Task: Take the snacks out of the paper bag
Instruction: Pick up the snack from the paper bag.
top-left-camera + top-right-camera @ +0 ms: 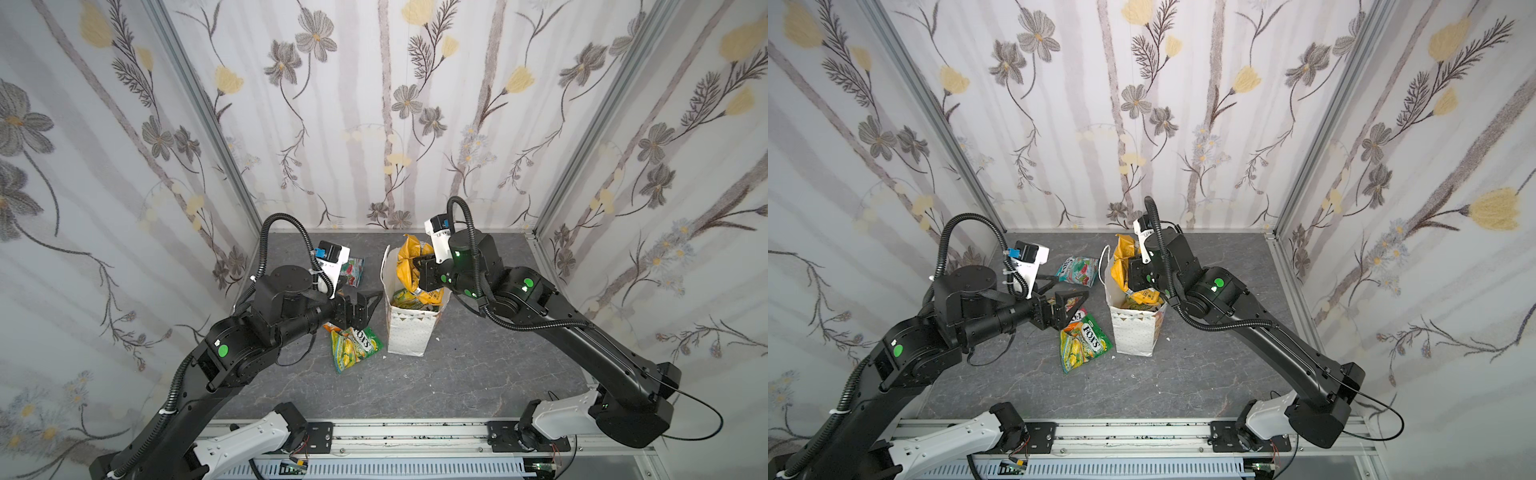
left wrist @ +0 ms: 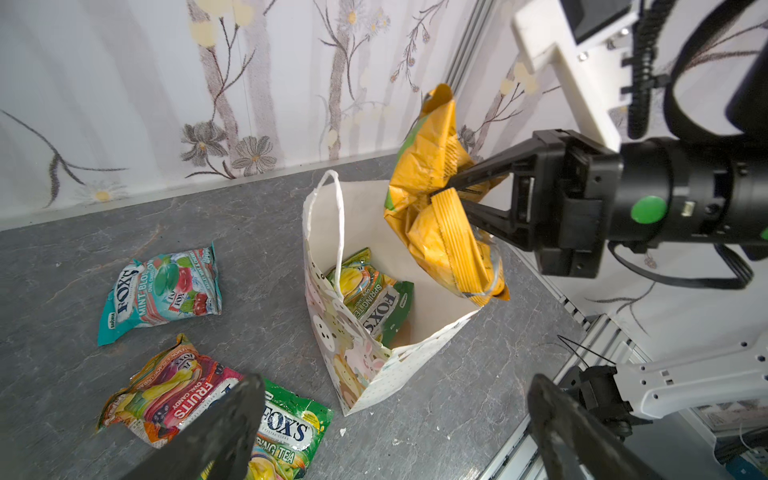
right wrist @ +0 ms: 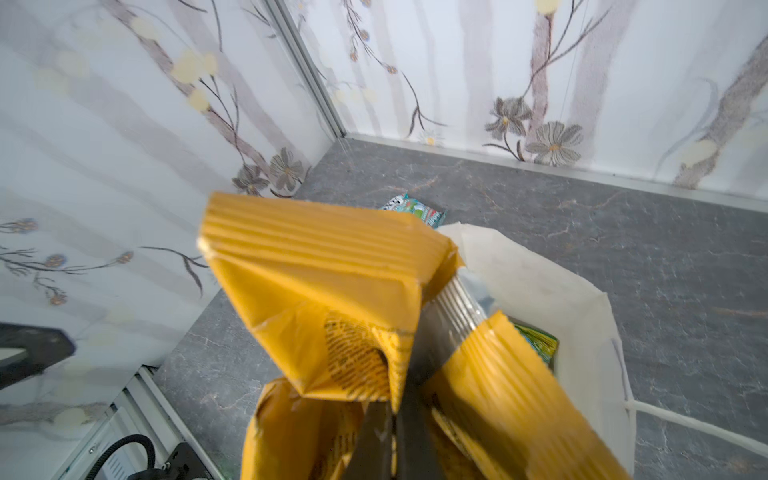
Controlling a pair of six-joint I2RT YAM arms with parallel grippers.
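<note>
The white paper bag (image 1: 409, 336) (image 1: 1136, 338) (image 2: 370, 386) (image 3: 540, 282) stands upright mid-table. Just above its mouth my right gripper (image 1: 415, 268) (image 1: 1130, 270) (image 2: 442, 192) (image 3: 395, 407) is shut on a crumpled yellow-orange chip bag (image 1: 405, 262) (image 1: 1120, 266) (image 2: 432, 166) (image 3: 324, 266). A green FOX'S packet (image 2: 370, 299) (image 1: 405, 297) lies inside the bag. Left of it on the table lie a green-yellow packet (image 1: 353, 345) (image 1: 1084, 345) (image 2: 291, 432), a red-orange one (image 2: 174, 395) and a teal-pink one (image 1: 1077, 270) (image 2: 162, 291). My left gripper (image 1: 361, 307) (image 1: 1065, 291) (image 2: 395, 386) hovers open and empty above them.
Floral-papered walls close in the grey marbled table (image 1: 478, 374) on three sides. An aluminium rail (image 1: 415, 436) carrying both arm bases runs along the front edge. Small white crumbs (image 2: 343, 432) lie near the bag's foot.
</note>
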